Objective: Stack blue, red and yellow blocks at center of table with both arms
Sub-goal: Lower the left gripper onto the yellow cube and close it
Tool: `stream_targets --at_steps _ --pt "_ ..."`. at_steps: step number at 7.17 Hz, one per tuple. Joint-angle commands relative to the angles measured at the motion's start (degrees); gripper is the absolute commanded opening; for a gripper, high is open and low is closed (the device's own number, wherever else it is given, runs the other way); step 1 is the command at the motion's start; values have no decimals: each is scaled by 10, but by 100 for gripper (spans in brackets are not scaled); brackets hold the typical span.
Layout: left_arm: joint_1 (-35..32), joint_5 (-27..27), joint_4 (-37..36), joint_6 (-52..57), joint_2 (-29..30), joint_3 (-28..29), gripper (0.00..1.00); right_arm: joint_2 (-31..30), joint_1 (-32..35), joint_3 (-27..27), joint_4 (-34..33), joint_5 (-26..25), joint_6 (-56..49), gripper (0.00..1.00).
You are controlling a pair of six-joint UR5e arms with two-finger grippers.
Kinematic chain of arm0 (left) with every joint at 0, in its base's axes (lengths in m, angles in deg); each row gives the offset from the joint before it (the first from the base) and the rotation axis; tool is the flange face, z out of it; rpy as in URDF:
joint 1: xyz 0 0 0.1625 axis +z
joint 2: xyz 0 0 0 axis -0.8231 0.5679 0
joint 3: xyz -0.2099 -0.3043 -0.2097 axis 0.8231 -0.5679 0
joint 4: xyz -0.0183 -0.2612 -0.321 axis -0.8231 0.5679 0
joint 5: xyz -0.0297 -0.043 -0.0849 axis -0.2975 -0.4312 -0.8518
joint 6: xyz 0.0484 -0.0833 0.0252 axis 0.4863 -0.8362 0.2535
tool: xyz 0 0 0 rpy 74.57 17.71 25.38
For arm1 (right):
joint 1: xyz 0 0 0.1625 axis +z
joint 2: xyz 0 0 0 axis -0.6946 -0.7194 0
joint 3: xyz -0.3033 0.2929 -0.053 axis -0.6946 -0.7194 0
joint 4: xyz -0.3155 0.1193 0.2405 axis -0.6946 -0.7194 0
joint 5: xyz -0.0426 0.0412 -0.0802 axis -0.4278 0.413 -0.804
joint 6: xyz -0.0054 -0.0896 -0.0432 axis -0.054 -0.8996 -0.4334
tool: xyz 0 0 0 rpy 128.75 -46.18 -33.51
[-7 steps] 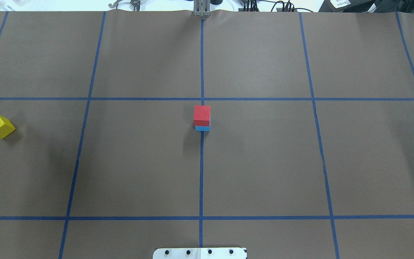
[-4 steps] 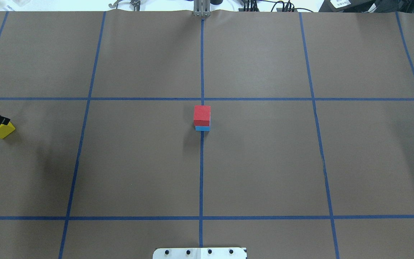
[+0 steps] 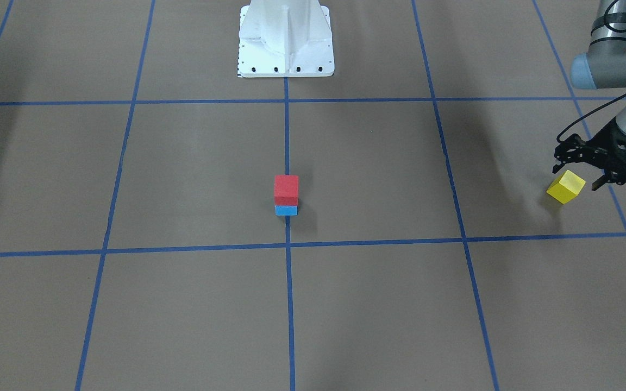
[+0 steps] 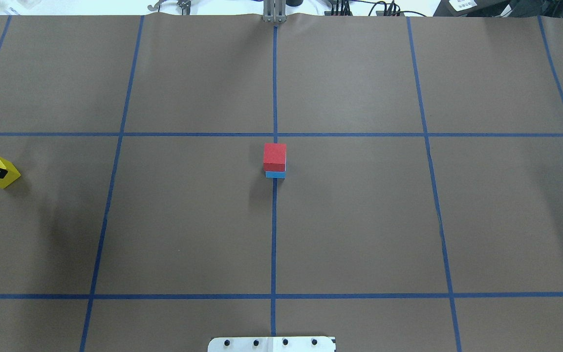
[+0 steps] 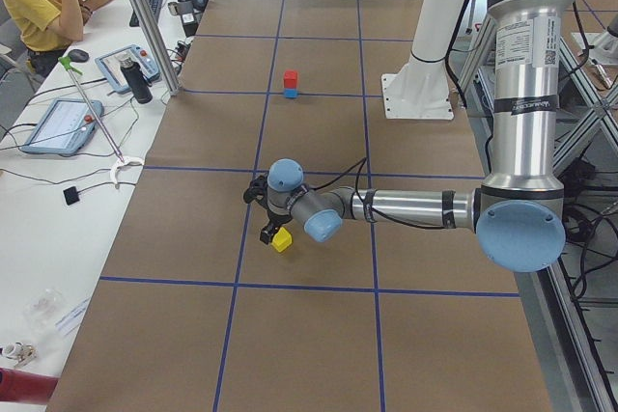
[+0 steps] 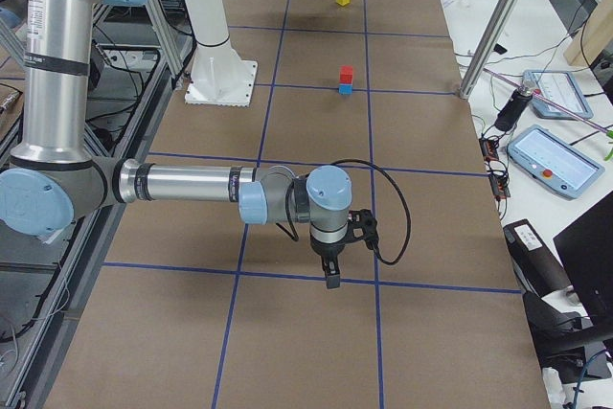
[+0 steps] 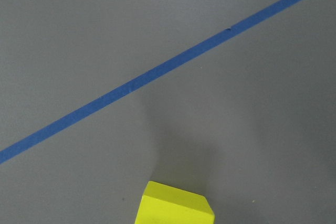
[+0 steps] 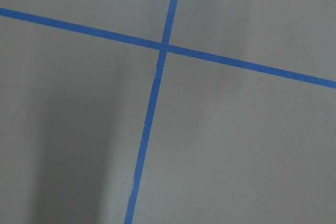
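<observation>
At the right end of the desk, nearest in the right-end view, the right gripper hangs low over bare paper. This view does not show whether its fingers are apart or together. Further on, at the desk's centre, the red block sits squarely on the blue block, both on the centre tape line. Farthest, close to the desk's left edge, the yellow block rests on the desk, turned diagonal to the desk's edges. The left gripper is spread wide there, its fingers above and to one side of the block without evident contact. The step in hand is judged to be the grasp of the yellow block. To do it well, rotate the wrist so the fingers face two opposite flat sides, not corners. Centre the block between them, since the wrist camera shows it only at the frame's lower edge. Descend until the pads cover mid-height, close evenly so the block neither skids nor twists, then lift straight up before travelling toward the stack.
</observation>
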State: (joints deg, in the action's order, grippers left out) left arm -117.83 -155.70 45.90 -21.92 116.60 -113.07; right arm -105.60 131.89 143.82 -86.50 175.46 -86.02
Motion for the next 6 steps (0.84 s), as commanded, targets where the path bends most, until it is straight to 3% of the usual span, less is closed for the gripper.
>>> stream_targets --at_steps 1,6 --pt "1 -1 0 11 3 11 99 0 0 0 0 0 0 100" --pt "43 21 3 8 12 33 99 0 0 0 0 0 1 100"
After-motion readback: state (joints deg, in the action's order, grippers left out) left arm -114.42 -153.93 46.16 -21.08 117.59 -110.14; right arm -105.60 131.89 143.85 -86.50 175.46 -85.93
